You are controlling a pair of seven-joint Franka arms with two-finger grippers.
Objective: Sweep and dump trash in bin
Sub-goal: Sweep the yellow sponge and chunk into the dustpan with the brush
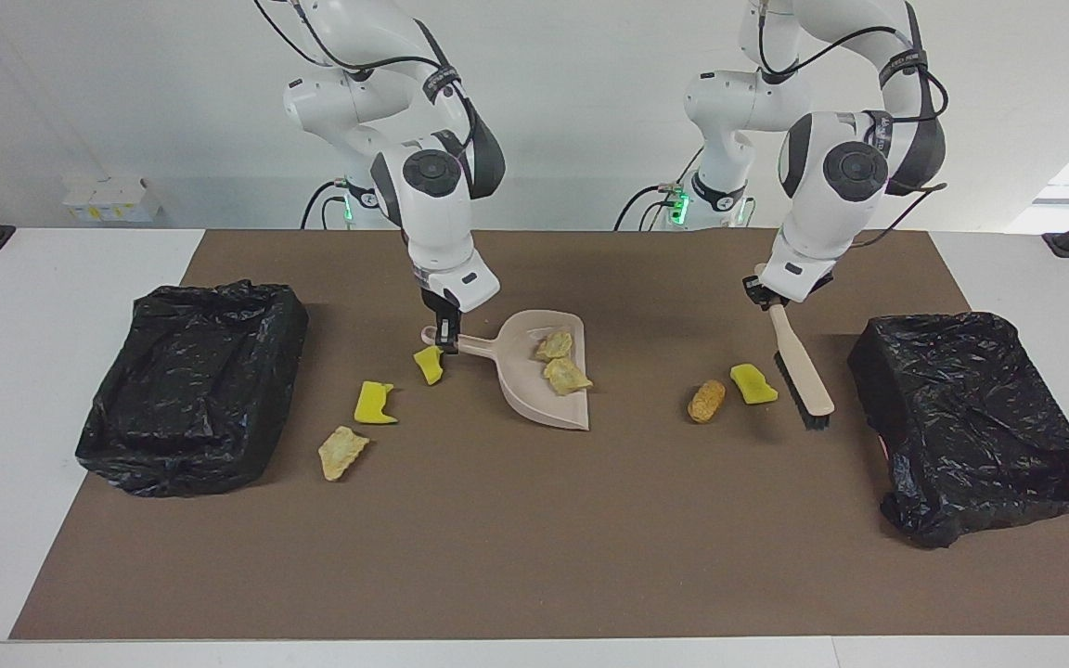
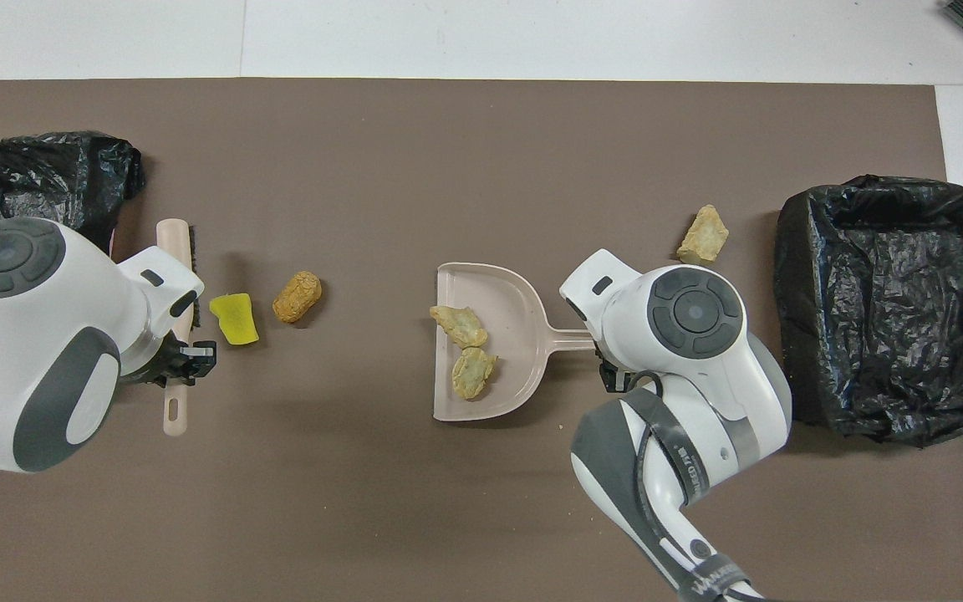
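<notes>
on our brown mat (image 1: 534,538), by the bin toward the right arm's end (image 1: 191,385) lie a tan lump (image 1: 342,452) and two yellow sponges (image 1: 373,404). our right gripper (image 1: 445,341) is clamped on the dustpan (image 1: 539,371) handle, two tan lumps (image 1: 560,362) inside. past the orange-brown lump (image 1: 706,401) and a yellow sponge (image 1: 753,384), our left gripper (image 1: 769,299) is closed on the brush (image 1: 802,371).

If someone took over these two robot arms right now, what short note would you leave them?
Left gripper: shut on the brush, beside the yellow chunk and orange-brown lump.
Right gripper: shut on the dustpan handle.
Done: two tan lumps in the pan.
Left: five pieces lie loose on the mat, three near the right arm's bin; nothing dumped yet.
</notes>
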